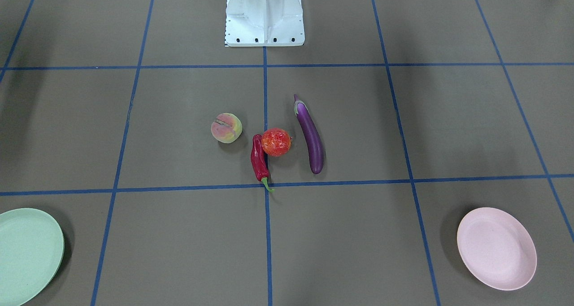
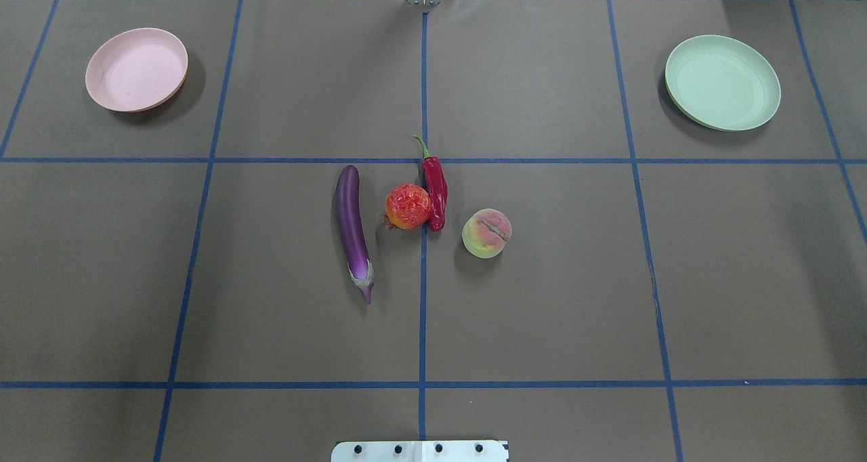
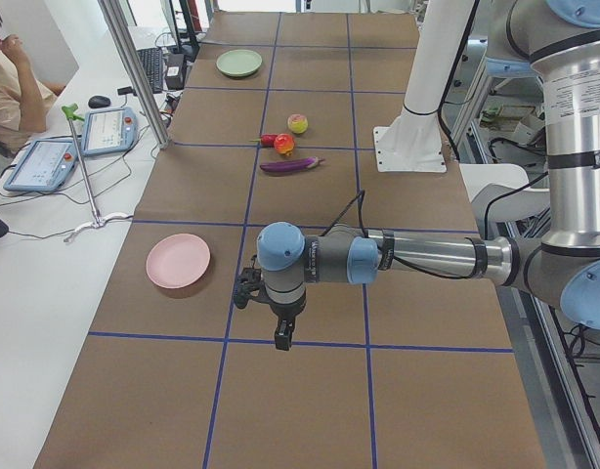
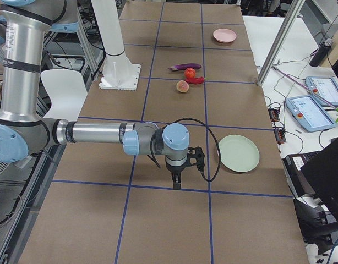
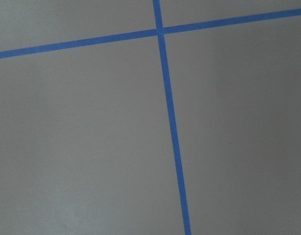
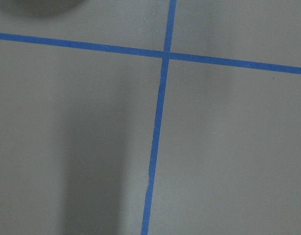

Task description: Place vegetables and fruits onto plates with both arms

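Bright, even overhead light; soft shadows; all views sharp.

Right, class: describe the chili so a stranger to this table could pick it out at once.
Start at the middle of the brown table, where four foods lie by the centre blue line. The chili lies along that line, against the round red-orange fruit. It alone is dark red and wrinkled, with a green stem.

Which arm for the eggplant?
Left, likely. The eggplant lies on the robot's left of the centre tape line, same half as the pink plate; the green plate is off on the right.
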Robot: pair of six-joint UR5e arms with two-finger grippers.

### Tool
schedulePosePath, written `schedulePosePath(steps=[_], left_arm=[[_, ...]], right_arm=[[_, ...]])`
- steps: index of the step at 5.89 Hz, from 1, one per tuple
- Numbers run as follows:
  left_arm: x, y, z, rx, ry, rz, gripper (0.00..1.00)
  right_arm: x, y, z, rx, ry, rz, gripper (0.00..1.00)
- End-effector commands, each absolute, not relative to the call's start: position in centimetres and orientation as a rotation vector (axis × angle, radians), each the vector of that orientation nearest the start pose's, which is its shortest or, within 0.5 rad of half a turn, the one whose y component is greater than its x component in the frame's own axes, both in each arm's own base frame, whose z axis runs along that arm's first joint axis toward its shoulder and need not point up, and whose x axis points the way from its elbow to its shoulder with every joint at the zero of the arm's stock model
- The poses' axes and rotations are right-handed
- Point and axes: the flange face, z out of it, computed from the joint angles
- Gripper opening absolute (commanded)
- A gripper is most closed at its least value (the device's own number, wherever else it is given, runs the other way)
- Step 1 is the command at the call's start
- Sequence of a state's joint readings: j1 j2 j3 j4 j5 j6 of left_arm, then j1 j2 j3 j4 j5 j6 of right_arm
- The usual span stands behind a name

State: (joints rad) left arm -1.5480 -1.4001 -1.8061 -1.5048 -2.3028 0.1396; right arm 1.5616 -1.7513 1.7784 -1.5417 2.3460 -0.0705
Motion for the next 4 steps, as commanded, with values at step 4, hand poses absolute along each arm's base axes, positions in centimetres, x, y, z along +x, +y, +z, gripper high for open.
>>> schedulePosePath(steps=[4], left_arm=[[-5.7,-42.9,61.6,0.072,0.724,0.161,1.0]], right_arm=[[4.6,-44.9,59.8,0.238,-0.79,-0.19,1.0]])
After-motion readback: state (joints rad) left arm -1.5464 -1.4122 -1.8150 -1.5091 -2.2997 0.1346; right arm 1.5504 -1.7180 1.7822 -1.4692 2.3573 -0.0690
